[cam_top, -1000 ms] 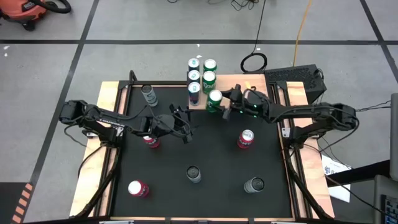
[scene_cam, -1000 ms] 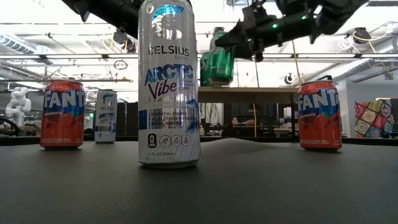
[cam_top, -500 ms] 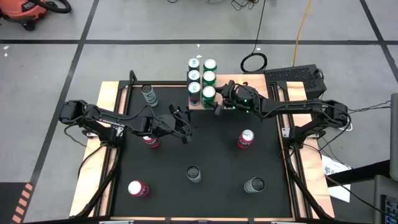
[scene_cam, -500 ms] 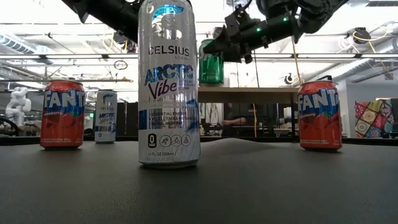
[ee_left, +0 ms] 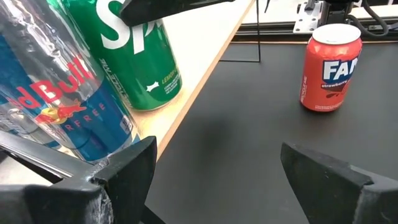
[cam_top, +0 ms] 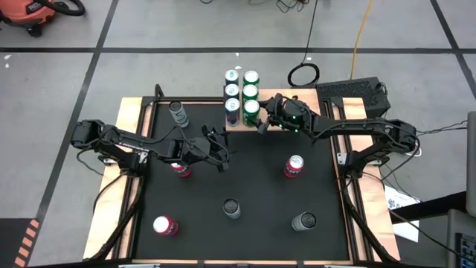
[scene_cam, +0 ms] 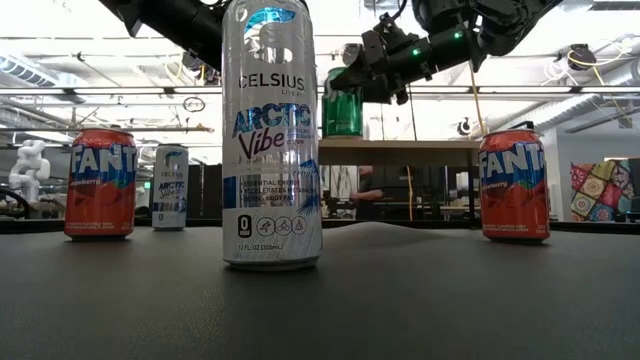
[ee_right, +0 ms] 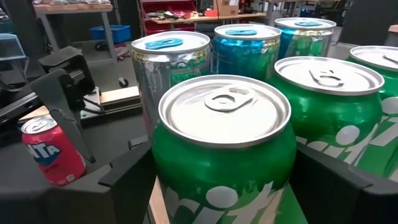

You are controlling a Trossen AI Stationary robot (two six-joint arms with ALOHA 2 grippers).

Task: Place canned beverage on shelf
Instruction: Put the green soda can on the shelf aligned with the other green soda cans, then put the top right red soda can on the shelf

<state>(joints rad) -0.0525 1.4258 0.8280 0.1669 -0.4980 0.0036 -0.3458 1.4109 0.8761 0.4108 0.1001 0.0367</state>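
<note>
The shelf (cam_top: 244,126) is a light-wood board at the table's far middle and carries several cans. My right gripper (cam_top: 258,117) is shut on a green Sprite can (cam_top: 251,110) at the shelf's near edge, left of its middle. The can also shows in the right wrist view (ee_right: 224,143), the low view (scene_cam: 342,105) and the left wrist view (ee_left: 140,62). Beside it stands a blue Red Bull can (ee_left: 68,99). My left gripper (cam_top: 221,149) is open and empty over the mat, just near of the shelf. My right gripper pinches the green can's side wall (ee_right: 163,163) between its two fingers, one finger (ee_right: 127,171) on each side below the rim. The fingers slant down from the table's right. The can is upright, its base (ee_left: 152,99) on the shelf board.
Red Fanta cans stand on the black mat at mid right (cam_top: 294,167), near left (cam_top: 165,225) and under my left arm (cam_top: 181,170). Silver cans stand at far left (cam_top: 178,112), near middle (cam_top: 232,209) and near right (cam_top: 303,221). Wooden rails (cam_top: 130,112) border the mat.
My right gripper has carried the green can toward the table's far left, from over the shelf's near edge onto its near end. The can was tilted and is now upright, slightly lower, beside the blue can.
</note>
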